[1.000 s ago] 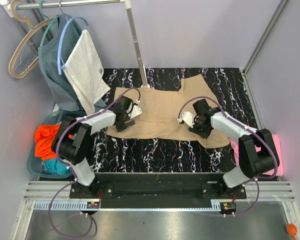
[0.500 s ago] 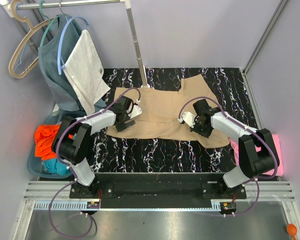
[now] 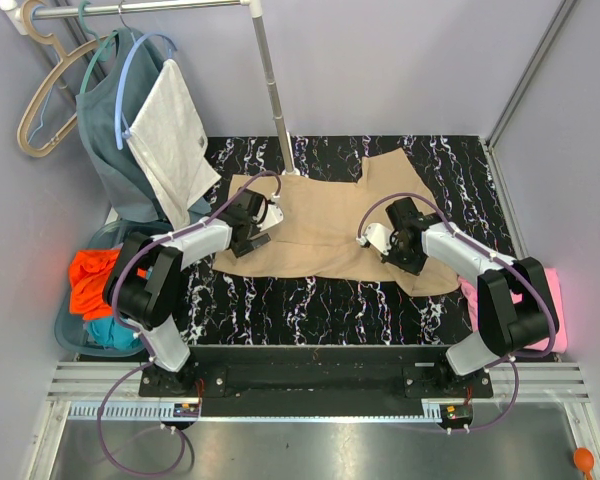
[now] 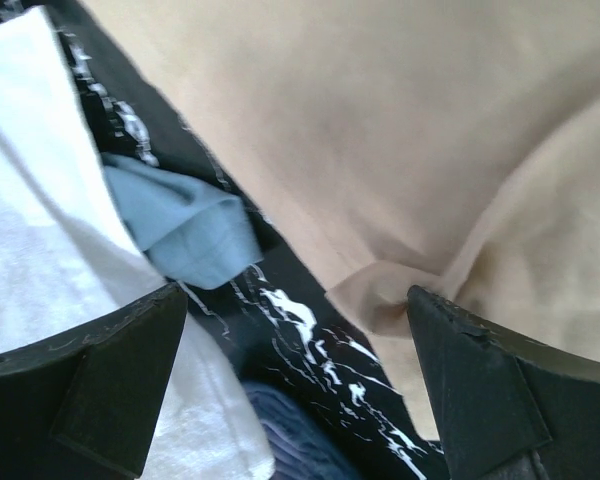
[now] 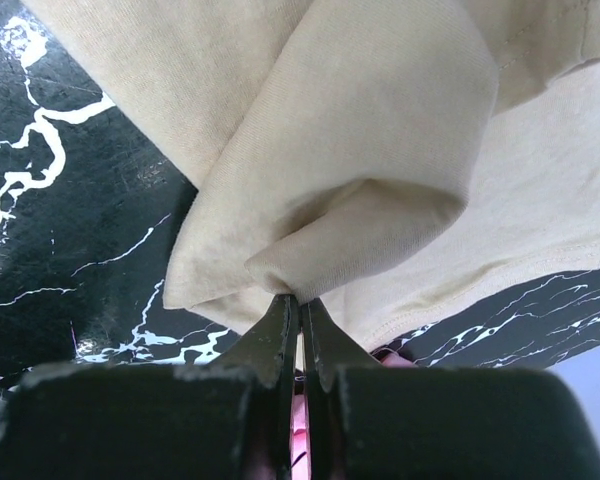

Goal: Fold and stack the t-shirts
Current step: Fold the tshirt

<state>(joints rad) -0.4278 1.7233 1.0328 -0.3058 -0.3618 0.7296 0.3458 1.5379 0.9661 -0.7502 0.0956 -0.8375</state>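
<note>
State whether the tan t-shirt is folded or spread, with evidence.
Mostly spread: the tan t-shirt lies flat across the table; only the edge in the right gripper bunches.

You're looking at a black, white-veined table [image 3: 310, 300]. The tan t-shirt [image 3: 320, 235] lies spread across its middle, with a rack pole [image 3: 276, 100] standing just beyond the shirt's far edge.

matt tan cloth t-shirt [image 3: 320, 230], smooth marbled table [image 3: 280, 300]
</note>
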